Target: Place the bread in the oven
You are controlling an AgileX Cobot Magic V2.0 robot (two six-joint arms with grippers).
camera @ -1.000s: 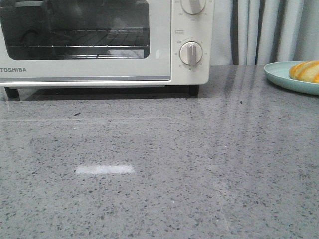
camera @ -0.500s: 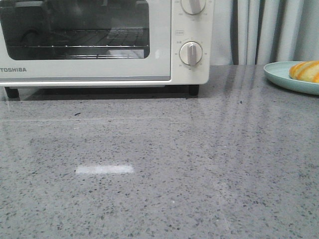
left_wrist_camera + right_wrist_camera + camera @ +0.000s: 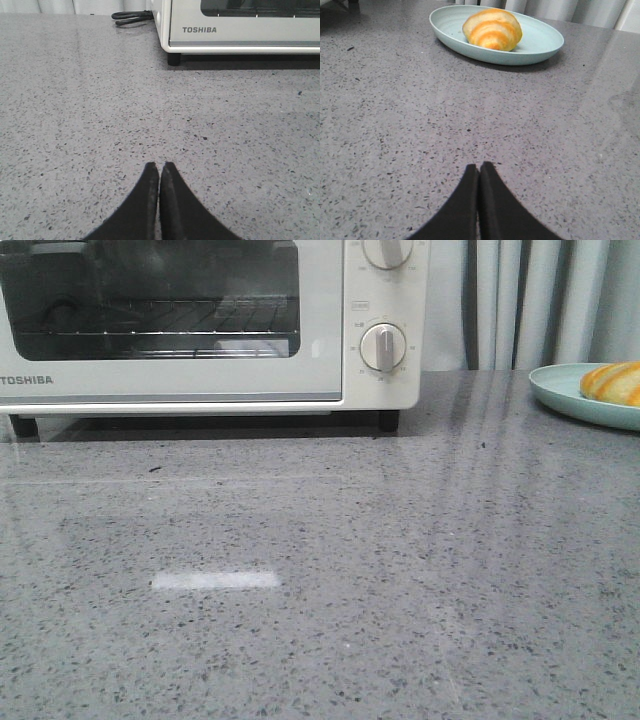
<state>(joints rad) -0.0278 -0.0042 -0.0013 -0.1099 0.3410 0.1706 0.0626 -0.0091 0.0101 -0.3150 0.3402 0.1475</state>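
I read "TOSHIBA" in dark capitals on the lower left of the oven (image 3: pixel 200 380) door frame, under the glass; my left wrist camera shows the same word there (image 3: pixel 240 35). Small markings ring both knobs (image 3: pixel 383 347), and a tiny label sits above the lower one, all too small to read.

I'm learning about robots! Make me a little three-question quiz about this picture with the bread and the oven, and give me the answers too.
1. True or false: the oven door is shut.
2. What is the bread lying on? A) the wire rack B) a pale teal plate C) the bare table
3. Fill in: both the left gripper and the right gripper are ____ and hold nothing.

Key: 1 true; 2 B; 3 shut
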